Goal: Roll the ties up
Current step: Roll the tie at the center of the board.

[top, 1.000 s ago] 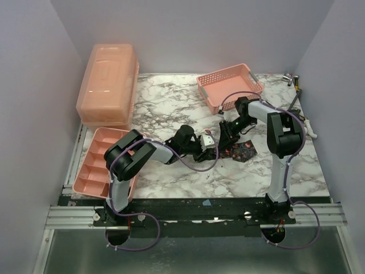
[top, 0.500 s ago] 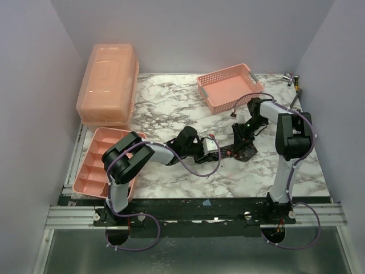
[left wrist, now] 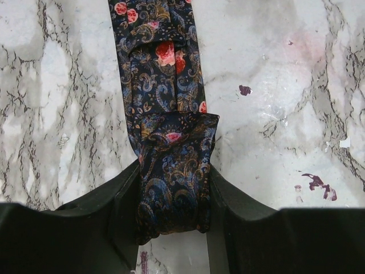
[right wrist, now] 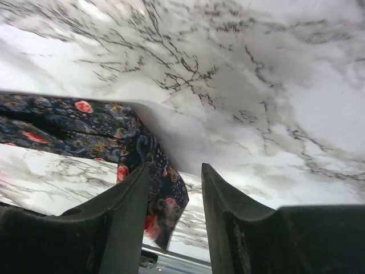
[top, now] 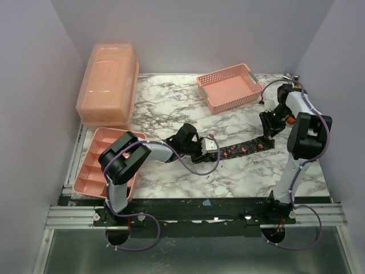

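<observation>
While the left gripper (left wrist: 174,194) was clamped on one folded end of the tie (top: 245,147), the strip lay flat on the worktop (top: 171,108), running from the overhead frame's centre toward its right. Its other end lay beside the right gripper (right wrist: 174,188), which stood parted, holding nothing.

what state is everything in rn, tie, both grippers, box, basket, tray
dark navy floral necktie: unrolled, stretched out flat, one end folded over
left gripper: shut on the folded tie end
right gripper: open, other tie end beside one finger, not clamped
pink lidded plastic box: lid on
pink mesh basket: upright, empty
pink divided tray: visible compartments empty, part hidden by the left arm
</observation>
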